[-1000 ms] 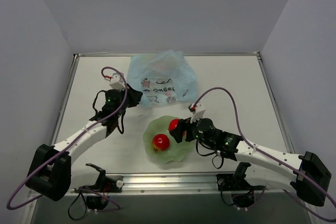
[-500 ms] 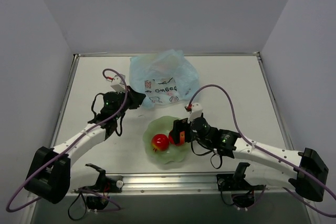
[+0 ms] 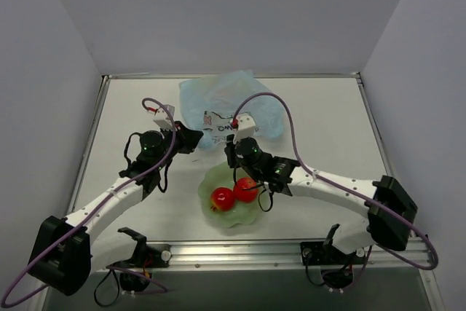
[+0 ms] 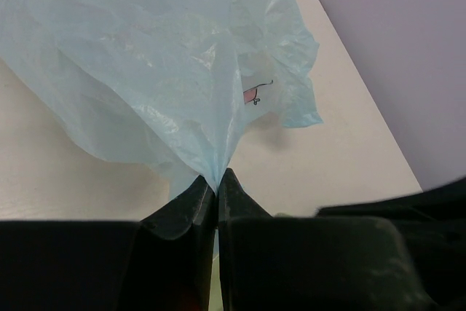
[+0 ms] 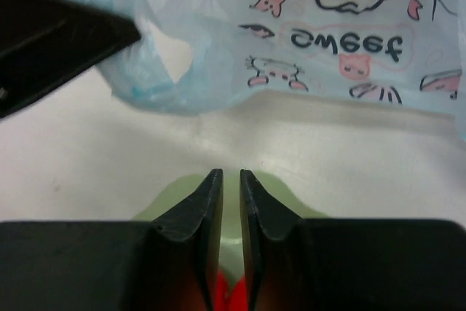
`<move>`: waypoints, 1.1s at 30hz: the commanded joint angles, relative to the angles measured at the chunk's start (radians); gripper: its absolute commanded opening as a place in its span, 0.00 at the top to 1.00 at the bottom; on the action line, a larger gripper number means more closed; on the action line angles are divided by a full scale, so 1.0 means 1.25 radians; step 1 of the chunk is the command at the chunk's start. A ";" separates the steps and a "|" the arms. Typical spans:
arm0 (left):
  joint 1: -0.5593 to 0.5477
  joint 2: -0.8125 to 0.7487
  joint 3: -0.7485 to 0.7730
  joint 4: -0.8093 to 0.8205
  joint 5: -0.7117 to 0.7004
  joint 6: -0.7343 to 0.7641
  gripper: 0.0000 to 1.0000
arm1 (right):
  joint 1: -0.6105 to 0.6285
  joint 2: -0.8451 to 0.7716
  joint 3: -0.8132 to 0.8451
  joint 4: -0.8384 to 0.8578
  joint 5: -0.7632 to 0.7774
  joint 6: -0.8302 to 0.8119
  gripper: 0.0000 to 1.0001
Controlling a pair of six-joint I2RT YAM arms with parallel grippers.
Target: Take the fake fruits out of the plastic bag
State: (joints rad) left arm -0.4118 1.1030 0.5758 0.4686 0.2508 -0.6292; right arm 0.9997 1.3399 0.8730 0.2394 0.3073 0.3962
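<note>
The plastic bag [image 3: 218, 101] lies crumpled at the far middle of the table [image 3: 328, 129], just beyond both arms; its near left corner is drawn out to the left gripper [image 3: 192, 138], and the right gripper [image 3: 231, 152] hangs just short of its near edge, above the far rim of the pale green bowl [image 3: 253, 213]; two red apples [image 3: 222, 197] sit side by side in that bowl, close below the right gripper; no other fruit can be made out through the blue plastic. On the bag's white patch [image 5: 342, 49] the word "sweet" reads upside down from the right wrist, ringed by small pink cartoon figures. The left gripper is clamped tight on a thin fold of the bag; the right one's fingers [image 5: 205, 202] are drawn almost together, a thin slit between them, gripping nothing.
</note>
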 commanded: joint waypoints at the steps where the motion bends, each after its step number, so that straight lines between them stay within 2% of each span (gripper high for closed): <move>1: -0.007 -0.026 0.020 0.019 0.014 0.028 0.98 | -0.024 0.132 0.076 0.137 0.101 -0.065 0.90; 6: -0.008 -0.023 0.017 0.010 0.003 0.033 0.98 | -0.118 0.323 0.153 0.268 0.110 -0.045 0.90; 9: -0.008 -0.017 0.015 0.030 0.020 0.031 0.98 | -0.136 0.414 0.199 0.347 0.119 -0.036 0.87; 12: -0.009 -0.007 0.008 0.059 0.043 0.019 0.98 | -0.139 0.500 0.264 0.383 0.150 -0.025 0.81; 15: -0.009 0.000 0.003 0.083 0.062 0.004 0.98 | -0.146 0.561 0.311 0.416 0.198 -0.008 0.70; 18: -0.009 0.010 0.004 0.093 0.072 -0.003 0.98 | -0.163 0.612 0.357 0.443 0.196 0.008 0.41; 19: -0.009 0.017 0.003 0.094 0.074 -0.005 0.98 | -0.168 0.623 0.369 0.439 0.195 0.011 0.23; 22: -0.009 0.024 0.004 0.099 0.079 -0.010 0.98 | -0.181 0.657 0.408 0.431 0.211 0.024 0.03; 24: -0.009 0.026 0.003 0.101 0.080 -0.011 0.98 | -0.196 0.685 0.438 0.421 0.203 0.040 0.00; 27: -0.008 0.029 -0.002 0.115 0.089 -0.019 0.98 | -0.220 0.732 0.487 0.417 0.154 0.051 0.00; 33: -0.009 0.043 -0.010 0.165 0.117 -0.039 0.98 | -0.250 0.841 0.634 0.353 0.138 0.046 0.00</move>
State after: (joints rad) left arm -0.4187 1.1534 0.5507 0.5915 0.3599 -0.6601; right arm 0.7036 2.3466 1.5707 0.7017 0.4805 0.4446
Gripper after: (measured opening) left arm 0.028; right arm 0.996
